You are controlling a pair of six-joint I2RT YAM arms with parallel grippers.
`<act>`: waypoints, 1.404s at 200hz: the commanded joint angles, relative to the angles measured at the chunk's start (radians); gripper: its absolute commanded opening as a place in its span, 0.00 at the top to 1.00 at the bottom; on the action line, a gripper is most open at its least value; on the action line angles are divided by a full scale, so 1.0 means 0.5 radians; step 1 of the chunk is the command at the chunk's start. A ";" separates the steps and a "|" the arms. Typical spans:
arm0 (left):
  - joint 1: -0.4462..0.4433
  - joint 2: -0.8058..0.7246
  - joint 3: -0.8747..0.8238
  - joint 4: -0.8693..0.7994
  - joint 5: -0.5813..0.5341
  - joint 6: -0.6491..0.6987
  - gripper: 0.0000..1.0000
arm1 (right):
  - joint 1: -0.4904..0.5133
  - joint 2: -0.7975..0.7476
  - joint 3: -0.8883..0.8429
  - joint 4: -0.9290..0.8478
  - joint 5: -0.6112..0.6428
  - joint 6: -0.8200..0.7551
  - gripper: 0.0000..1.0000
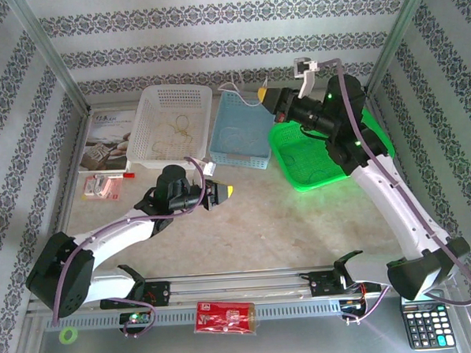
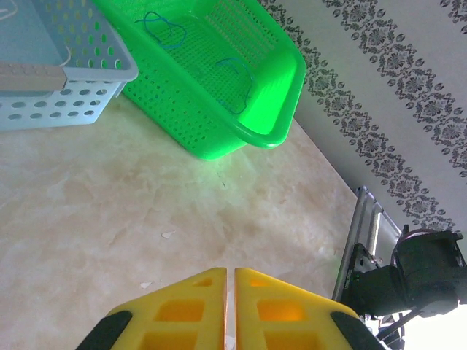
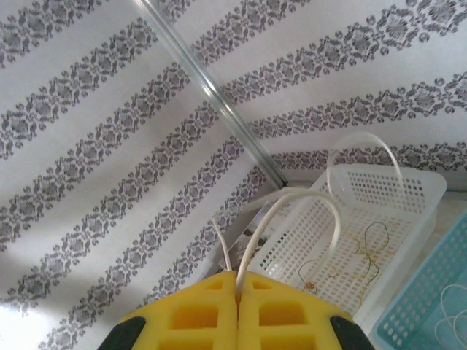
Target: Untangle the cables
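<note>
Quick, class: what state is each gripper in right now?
Left gripper: slightly open, holding nothing.
Right gripper: closed on the white cable.

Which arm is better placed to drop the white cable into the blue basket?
Right. Its gripper, shut on the white cable, hangs at the blue basket's far corner. The left gripper is slightly open and empty, over the table.

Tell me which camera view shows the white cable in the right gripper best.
The right wrist view. There the white cable rises in clear loops from between the shut fingers of the right gripper. The top external view shows it small, as a thin loop at the far rim of the light blue basket.
</note>
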 commanded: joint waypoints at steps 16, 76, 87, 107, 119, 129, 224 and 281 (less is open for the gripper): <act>-0.019 -0.019 -0.013 0.106 -0.021 -0.047 0.85 | -0.074 0.059 0.002 0.159 0.104 0.063 1.00; -0.019 -0.276 -0.099 -0.075 -0.221 -0.069 0.52 | -0.148 0.239 -0.011 0.167 0.141 0.011 1.00; -0.019 -0.335 -0.107 -0.123 -0.274 -0.074 0.45 | -0.160 0.289 -0.005 0.171 0.152 0.005 1.00; -0.019 -0.441 -0.104 -0.216 -0.390 -0.076 0.30 | -0.168 0.396 0.014 0.178 0.206 -0.035 1.00; -0.019 -0.500 -0.100 -0.263 -0.453 -0.070 0.24 | -0.173 0.474 0.039 0.185 0.219 -0.048 1.00; -0.020 -0.543 -0.092 -0.295 -0.486 -0.060 0.18 | -0.176 0.546 0.066 0.192 0.230 -0.068 1.00; -0.019 -0.688 0.008 -0.484 -0.568 -0.082 0.00 | -0.173 1.153 0.317 0.145 0.268 -0.167 0.95; -0.019 -0.709 0.008 -0.523 -0.607 -0.097 0.00 | -0.124 1.099 0.361 0.049 0.163 -0.268 0.31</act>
